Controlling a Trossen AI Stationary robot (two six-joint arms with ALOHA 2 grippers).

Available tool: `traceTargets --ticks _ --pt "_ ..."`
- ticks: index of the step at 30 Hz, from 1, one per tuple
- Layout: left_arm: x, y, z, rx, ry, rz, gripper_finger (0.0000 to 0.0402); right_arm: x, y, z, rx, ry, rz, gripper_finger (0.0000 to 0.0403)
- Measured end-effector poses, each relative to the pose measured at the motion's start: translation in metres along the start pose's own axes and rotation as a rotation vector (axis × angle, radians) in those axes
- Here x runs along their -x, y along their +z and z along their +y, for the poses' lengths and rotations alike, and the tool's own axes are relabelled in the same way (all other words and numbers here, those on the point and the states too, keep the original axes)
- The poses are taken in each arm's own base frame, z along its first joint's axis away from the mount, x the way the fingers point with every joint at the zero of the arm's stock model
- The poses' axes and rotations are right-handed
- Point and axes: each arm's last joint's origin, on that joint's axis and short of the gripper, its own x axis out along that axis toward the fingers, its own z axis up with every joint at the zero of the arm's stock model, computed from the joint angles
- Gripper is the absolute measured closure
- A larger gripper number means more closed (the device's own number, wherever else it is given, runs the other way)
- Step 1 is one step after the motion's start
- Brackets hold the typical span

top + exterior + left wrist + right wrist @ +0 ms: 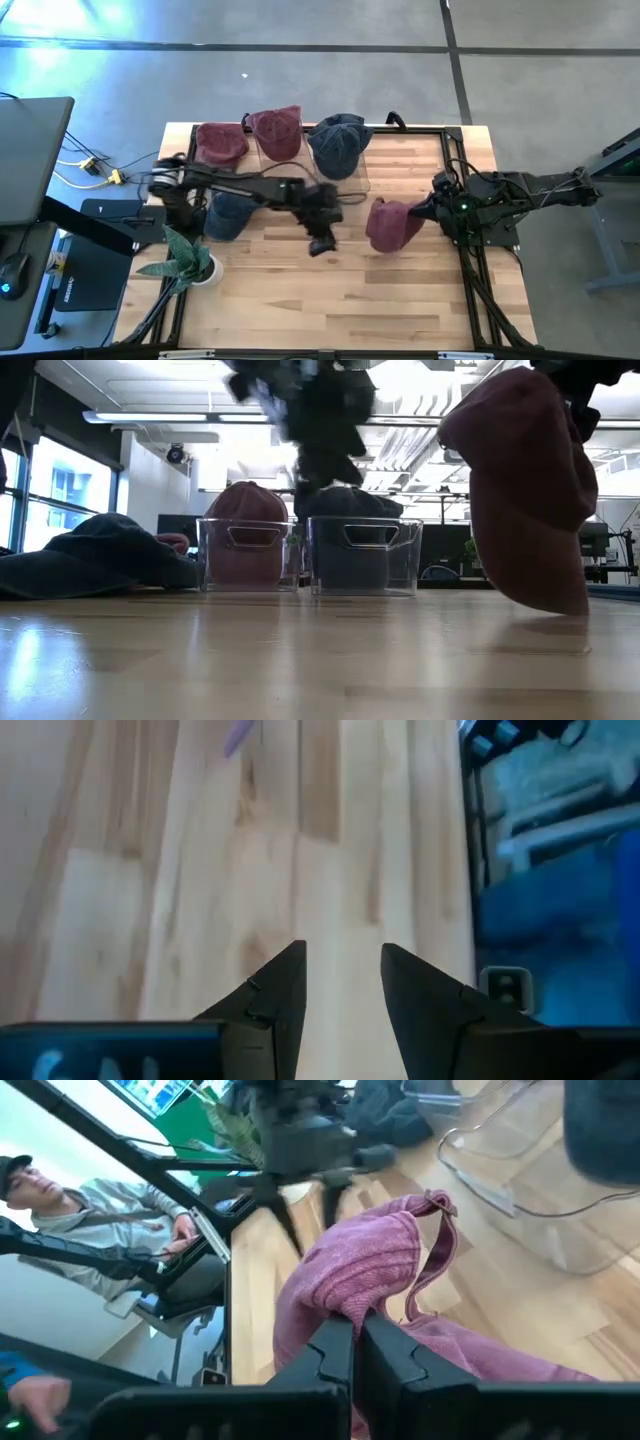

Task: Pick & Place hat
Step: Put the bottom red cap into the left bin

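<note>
Fabric of the maroon hat (392, 225) is pinched between the pressed-together fingers of the right hand (355, 1342), and the hat hangs lifted off the wooden surface (330, 290) near its right side, drooping below that hand with its strap loop visible in the right wrist view. Left hand (320, 243) hovers over the middle of the surface, just beside the hat and apart from it, its fingers (285, 990) spread a little with nothing between them. Behind, two clear bins (305, 555) hold a maroon hat (245, 510) and a dark blue hat (338, 143).
</note>
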Motion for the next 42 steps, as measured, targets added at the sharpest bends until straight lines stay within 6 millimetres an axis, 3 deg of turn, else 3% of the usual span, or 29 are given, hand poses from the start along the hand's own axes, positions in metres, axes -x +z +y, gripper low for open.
traceTargets --ticks 2,6,10,14,19,26,30,35,42 --pt "0.009 0.007 -0.011 -0.006 -0.003 -0.196 0.0275 0.0 0.0 0.0 0.002 -0.008 -0.008 0.04" --pt "0.032 0.001 -0.029 0.043 0.031 -0.414 0.0275 0.0 0.001 0.0 0.002 -0.016 -0.024 0.0401" --pt "0.035 0.007 -0.047 -0.002 -0.005 -0.564 0.0275 -0.001 0.002 0.001 0.021 -0.007 -0.033 0.04" --pt "0.036 0.018 -0.058 -0.156 -0.058 -0.666 0.0275 -0.001 0.003 0.001 0.046 0.001 -0.041 0.04" --pt "0.01 0.018 -0.044 -0.203 0.001 -0.582 0.0275 -0.001 0.003 0.002 0.071 0.006 -0.041 0.04" --pt "0.003 0.007 -0.025 -0.147 0.097 -0.404 0.0257 -0.001 0.002 0.002 0.072 0.024 -0.025 0.0401" --pt "-0.019 0.009 -0.016 -0.155 0.083 -0.44 0.021 -0.001 0.002 0.002 0.072 0.023 -0.025 0.0398" --pt "-0.037 0.021 -0.016 -0.157 -0.082 -0.536 0.0148 -0.001 0.002 0.002 0.072 0.023 -0.026 0.0401" --pt "-0.053 0.043 -0.018 -0.121 -0.065 -0.591 0.0151 -0.001 0.002 0.002 0.072 0.023 -0.026 0.0397"
